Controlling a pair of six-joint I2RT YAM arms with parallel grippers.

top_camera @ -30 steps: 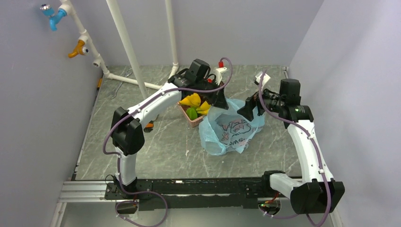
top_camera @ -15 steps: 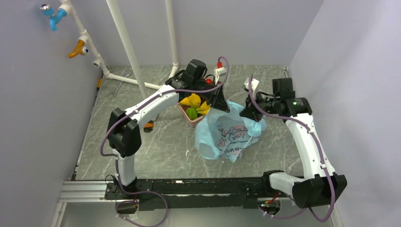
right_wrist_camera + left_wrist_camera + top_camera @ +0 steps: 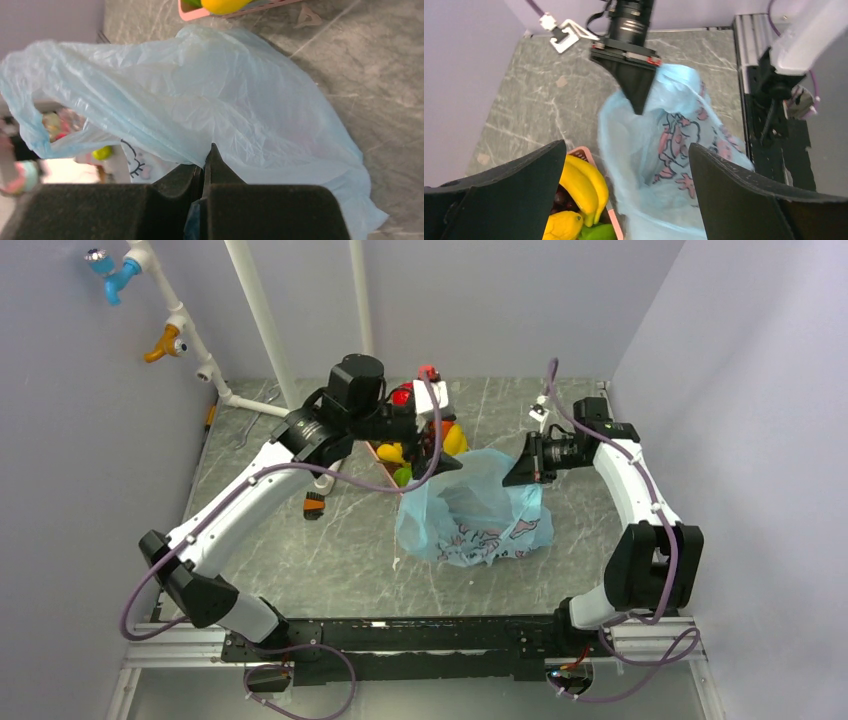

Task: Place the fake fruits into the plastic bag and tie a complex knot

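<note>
One plastic bag (image 3: 470, 515), one pink basket (image 3: 200, 15), one left tool (image 3: 624, 150), one right tool (image 3: 205, 165), and at least four fake fruits (image 3: 581, 185).

White arm links (image 3: 245, 502), black joint housings (image 3: 198, 588), purple cables (image 3: 549, 375) — loosely looped — black wedge-shaped fingers (image 3: 509, 197)

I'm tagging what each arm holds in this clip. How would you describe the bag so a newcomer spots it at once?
On the grey marbled table, look to the middle, beside the pink basket. The plastic bag slumps there, a fold pinched in the right gripper. It alone is thin, translucent light blue, printed with cartoon drawings.
</note>
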